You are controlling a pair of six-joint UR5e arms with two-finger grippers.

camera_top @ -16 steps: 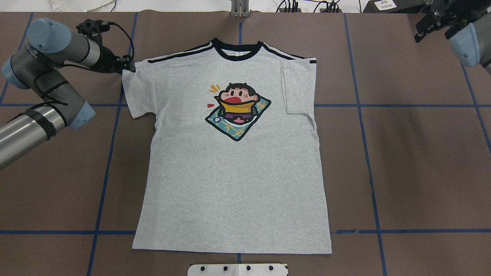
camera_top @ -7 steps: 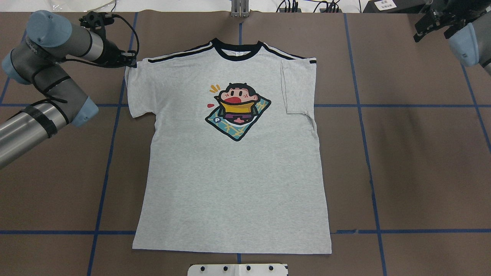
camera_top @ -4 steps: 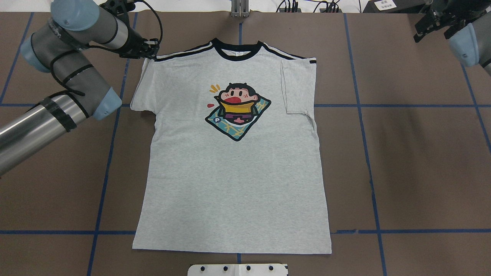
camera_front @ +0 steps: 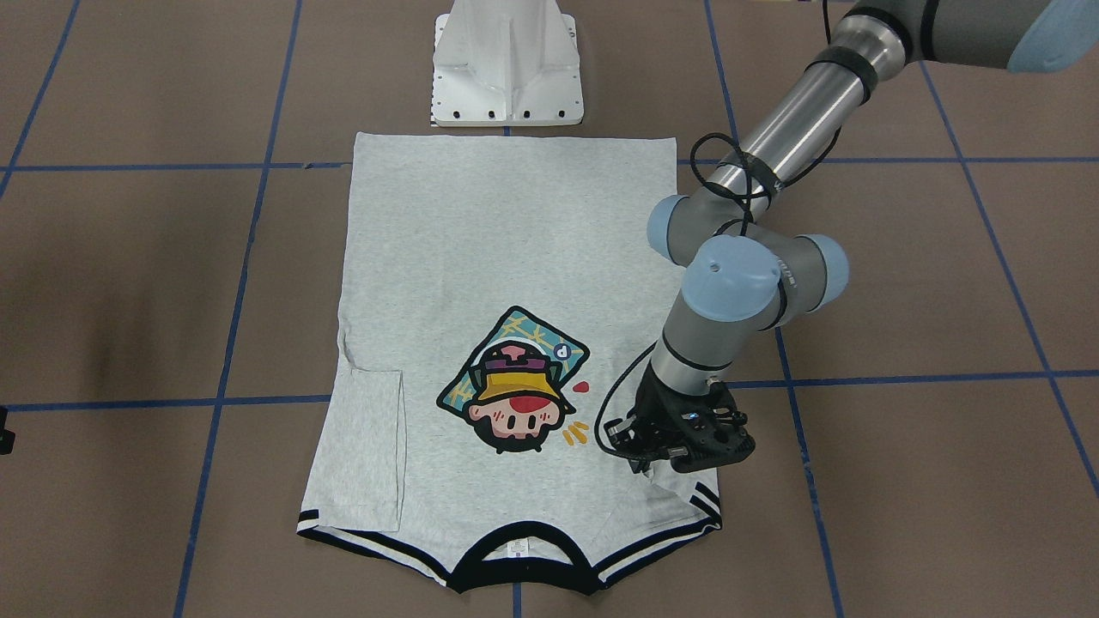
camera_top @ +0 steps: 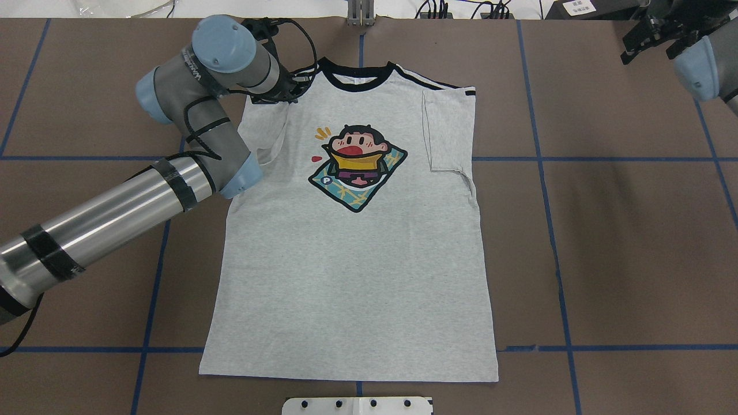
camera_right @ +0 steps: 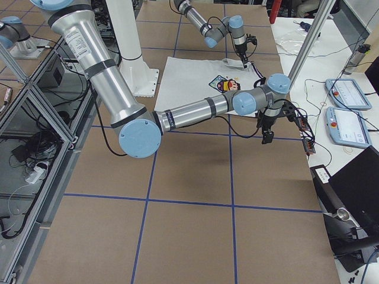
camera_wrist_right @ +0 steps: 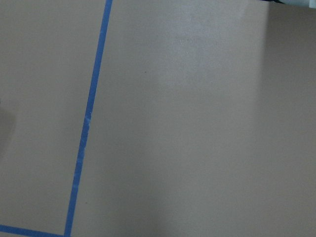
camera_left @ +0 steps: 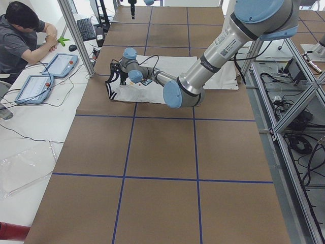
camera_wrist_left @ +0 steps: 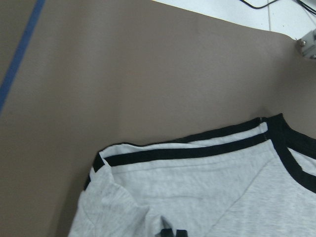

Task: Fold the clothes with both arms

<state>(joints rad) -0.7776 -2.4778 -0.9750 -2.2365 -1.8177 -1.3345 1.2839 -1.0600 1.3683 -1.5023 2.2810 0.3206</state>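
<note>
The light grey T-shirt (camera_top: 357,271) lies flat, print up, collar at the far edge. Its sleeve (camera_top: 447,129) on the robot's right side is folded in onto the body. My left gripper (camera_top: 286,92) is shut on the other sleeve (camera_top: 265,129) and holds it lifted, drawn in over the shoulder stripes near the collar. In the front-facing view the left gripper (camera_front: 663,462) pinches bunched cloth just above the striped shoulder. The left wrist view shows the striped shoulder (camera_wrist_left: 187,150) doubled over. My right gripper (camera_top: 646,37) hovers off the shirt at the far right corner; it is open.
The white pedestal base (camera_front: 506,69) stands just beyond the shirt's hem. Blue tape lines (camera_top: 553,242) grid the brown table. An operator (camera_left: 20,35) sits by teach pendants (camera_left: 61,63) beyond the far edge. Cables (camera_top: 461,8) lie at the far edge.
My left gripper has moved right with the sleeve, from beside the shirt to over its shoulder, folding the sleeve inward. The right arm has stayed still.
</note>
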